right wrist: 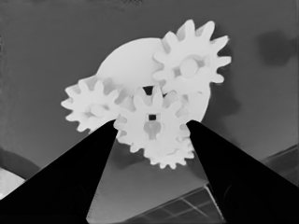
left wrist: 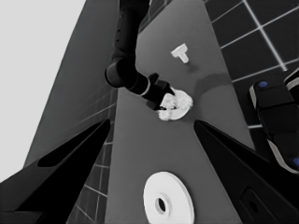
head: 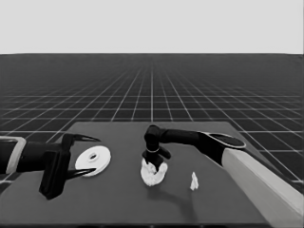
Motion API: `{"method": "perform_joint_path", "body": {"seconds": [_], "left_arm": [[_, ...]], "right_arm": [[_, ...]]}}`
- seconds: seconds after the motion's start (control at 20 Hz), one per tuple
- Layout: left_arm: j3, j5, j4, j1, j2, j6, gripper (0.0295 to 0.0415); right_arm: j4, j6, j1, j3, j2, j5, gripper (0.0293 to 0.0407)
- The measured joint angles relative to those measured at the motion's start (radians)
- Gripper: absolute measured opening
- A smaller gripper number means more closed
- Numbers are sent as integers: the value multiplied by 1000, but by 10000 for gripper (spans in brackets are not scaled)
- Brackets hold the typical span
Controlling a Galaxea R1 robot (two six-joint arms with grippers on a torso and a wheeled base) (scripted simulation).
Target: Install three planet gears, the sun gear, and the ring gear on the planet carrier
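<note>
Gears (right wrist: pixel 154 126) on smaller round part (head: pixel 153 175), mid-surface | right tool (head: pixel 156 160) directly above, fingers clamping centre gear | left tool (head: pixel 78 154) parked, open, beside larger round part (head: pixel 93 160).

2 round parts: larger (head: pixel 93 160), smaller (right wrist: pixel 135 60), 4 gears (right wrist: pixel 152 122), 1 thin white piece (head: pixel 194 181)

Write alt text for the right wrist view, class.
Three small toothed gears sit on the smaller round part, on the dark table, with a fourth held above them. The right gripper is closed, its fingers gripping the middle gear.
</note>
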Motion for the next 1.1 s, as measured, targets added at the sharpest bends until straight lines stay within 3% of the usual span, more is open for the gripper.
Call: {"method": "perform_joint_path", "body": {"seconds": [1.1], "left_arm": [[0,0,0,0,0,0,385]], "right_arm": [[0,230,0,0,0,0,312]]}}
